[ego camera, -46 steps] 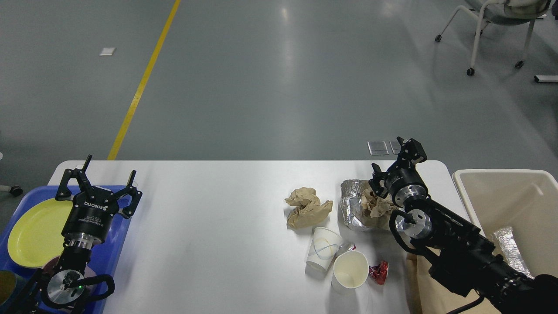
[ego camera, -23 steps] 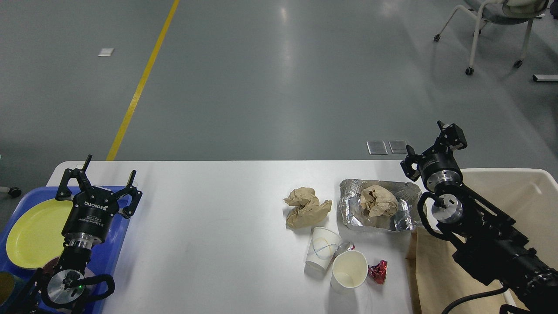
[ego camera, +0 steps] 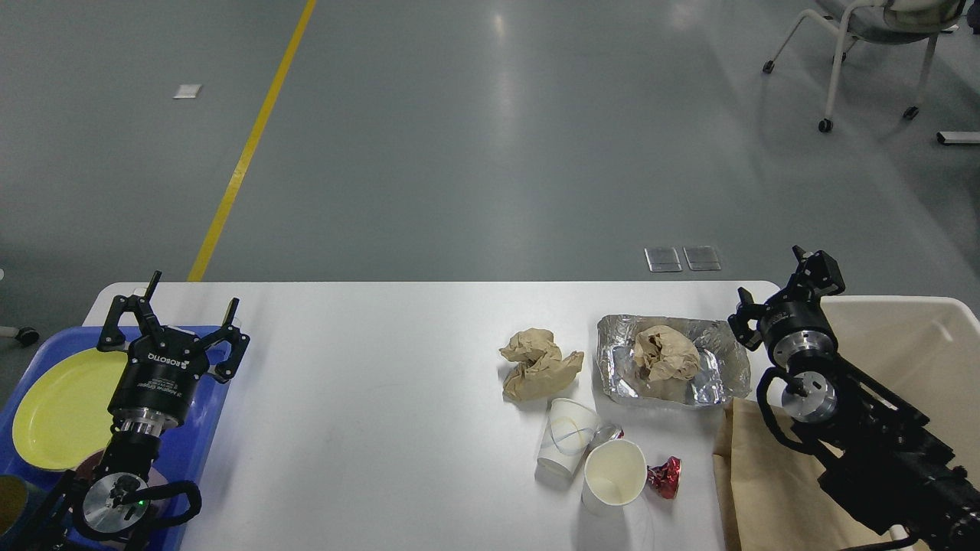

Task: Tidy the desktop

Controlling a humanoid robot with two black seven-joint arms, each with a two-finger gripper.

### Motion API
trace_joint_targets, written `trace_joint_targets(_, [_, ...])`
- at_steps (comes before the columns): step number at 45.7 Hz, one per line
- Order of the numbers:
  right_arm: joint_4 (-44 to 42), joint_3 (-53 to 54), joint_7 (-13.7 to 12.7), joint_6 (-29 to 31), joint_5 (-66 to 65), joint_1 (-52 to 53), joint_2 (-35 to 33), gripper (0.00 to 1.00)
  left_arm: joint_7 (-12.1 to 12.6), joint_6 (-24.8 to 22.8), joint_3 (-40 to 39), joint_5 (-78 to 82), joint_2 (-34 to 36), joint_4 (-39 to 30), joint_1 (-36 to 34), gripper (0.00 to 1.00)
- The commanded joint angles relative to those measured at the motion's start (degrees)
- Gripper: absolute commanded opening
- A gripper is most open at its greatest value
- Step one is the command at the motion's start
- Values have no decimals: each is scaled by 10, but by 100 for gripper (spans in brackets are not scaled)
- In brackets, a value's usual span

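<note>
- Litter crowds the right half of the wide white matte desktop (ego camera: 367, 383): crumpled brown paper wad (ego camera: 540, 363), silver foil tray (ego camera: 674, 360) holding another wad, two white paper cups (ego camera: 589, 455), red foil wrapper (ego camera: 664, 477).
- Left gripper (ego camera: 174, 321) hovers with fingers spread over the blue plastic tray (ego camera: 207, 428) at the left.
- Right gripper (ego camera: 788, 295), near the beige bin (ego camera: 903, 337), appears empty; finger spacing unclear.
- Scraps look light and crushable; pinch each wad gently at a raised fold.

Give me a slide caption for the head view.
Crumpled paper, foil tray and paper cups litter the desktop.
</note>
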Motion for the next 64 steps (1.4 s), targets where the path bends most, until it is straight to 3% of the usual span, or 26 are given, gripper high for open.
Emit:
trace_joint_targets(1, [1,-3,1,0,0,-2,17,100,0,0,0,0,0,0,0,96])
trace_joint_targets(44, [15,-55,3,11,-18,30,39,100,0,0,0,0,0,0,0,96])
trace_joint_targets(52, [53,-195,3,10,-93,84,-36,100,1,0,0,0,0,0,0,96])
trace_joint_targets(64, [92,-404,2,14,-89,230,-114,100,0,0,0,0,0,0,0,96])
